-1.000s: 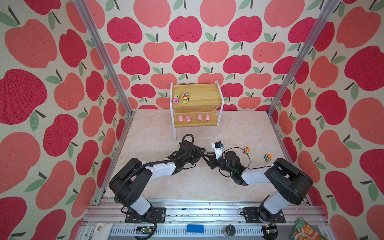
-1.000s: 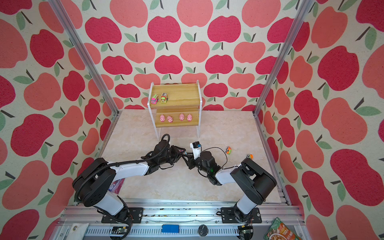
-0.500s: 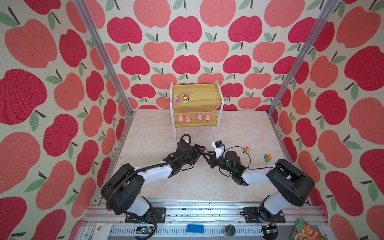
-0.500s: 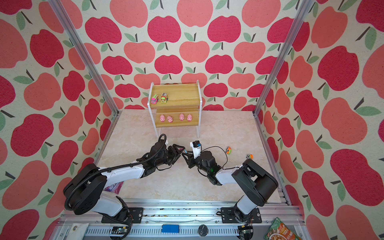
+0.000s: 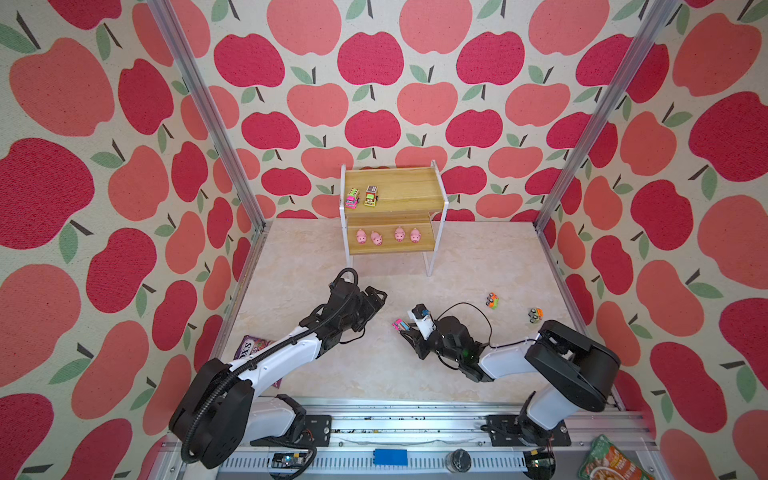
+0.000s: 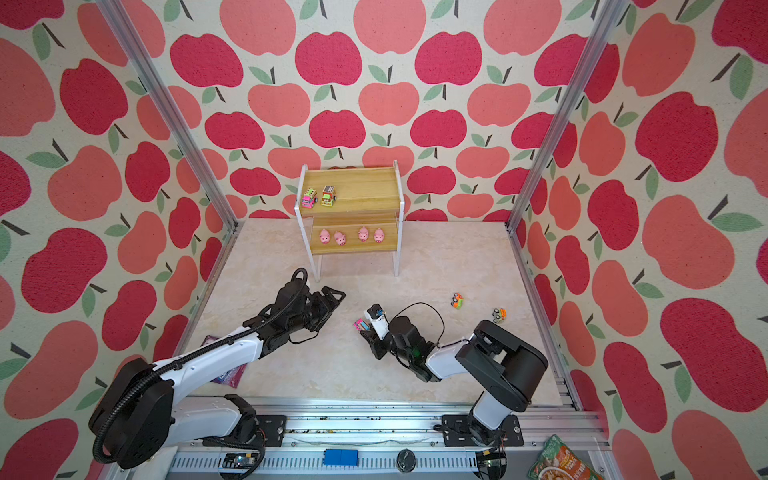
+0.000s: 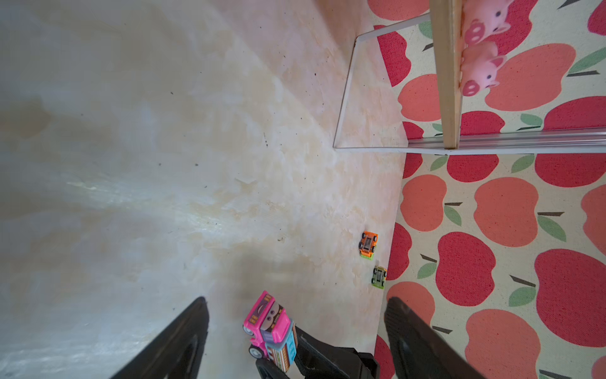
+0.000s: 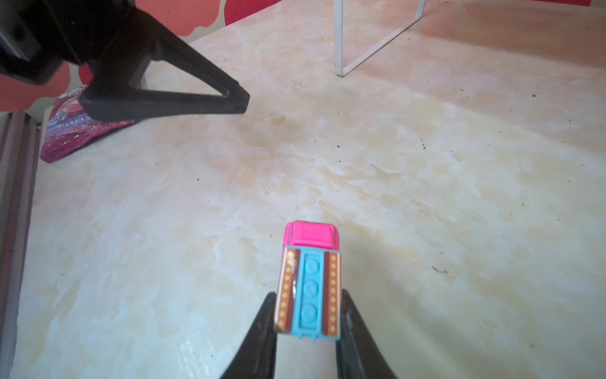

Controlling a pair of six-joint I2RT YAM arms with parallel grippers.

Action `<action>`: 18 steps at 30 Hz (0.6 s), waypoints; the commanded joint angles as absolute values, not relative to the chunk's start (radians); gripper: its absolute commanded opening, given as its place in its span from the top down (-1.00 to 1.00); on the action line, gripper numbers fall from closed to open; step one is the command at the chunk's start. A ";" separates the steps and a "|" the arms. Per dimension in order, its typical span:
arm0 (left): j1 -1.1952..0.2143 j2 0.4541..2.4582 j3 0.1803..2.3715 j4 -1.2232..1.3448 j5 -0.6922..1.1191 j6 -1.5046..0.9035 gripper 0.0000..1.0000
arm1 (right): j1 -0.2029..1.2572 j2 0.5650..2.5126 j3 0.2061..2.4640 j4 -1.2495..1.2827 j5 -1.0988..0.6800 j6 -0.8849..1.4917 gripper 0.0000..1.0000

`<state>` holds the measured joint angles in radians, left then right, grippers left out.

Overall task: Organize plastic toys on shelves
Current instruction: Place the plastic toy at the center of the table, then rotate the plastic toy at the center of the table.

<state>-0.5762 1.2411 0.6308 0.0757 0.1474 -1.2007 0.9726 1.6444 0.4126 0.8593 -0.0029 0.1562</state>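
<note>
A flat purple snack packet (image 8: 70, 131), the word BLACK legible on it, is lying at the near left of the beige marbled surface (image 5: 374, 374). The left end effector (image 5: 376, 294) is hovering spread and empty. On the far two-tier wooden rack (image 5: 415, 195), a pink truck (image 5: 352, 198) and a yellow-green truck (image 5: 371, 195) are sitting on top, and four pink pigs (image 5: 376, 238) below. Near the middle, the right end effector (image 5: 409, 331) is pinching a blue-and-pink truck (image 8: 308, 288). An orange-green truck (image 5: 493, 301) and a small green truck (image 7: 379, 277) are lying further right.
</note>
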 commanded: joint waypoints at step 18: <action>-0.499 1.079 0.518 -0.109 0.102 -1.131 -0.74 | 1.071 1.781 0.476 0.825 0.121 -0.023 0.09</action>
<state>-0.5083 1.1034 0.5335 -0.0654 0.1196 -1.1568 1.0733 1.7641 0.4553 0.8597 0.0937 -0.0010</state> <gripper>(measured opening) 0.869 0.449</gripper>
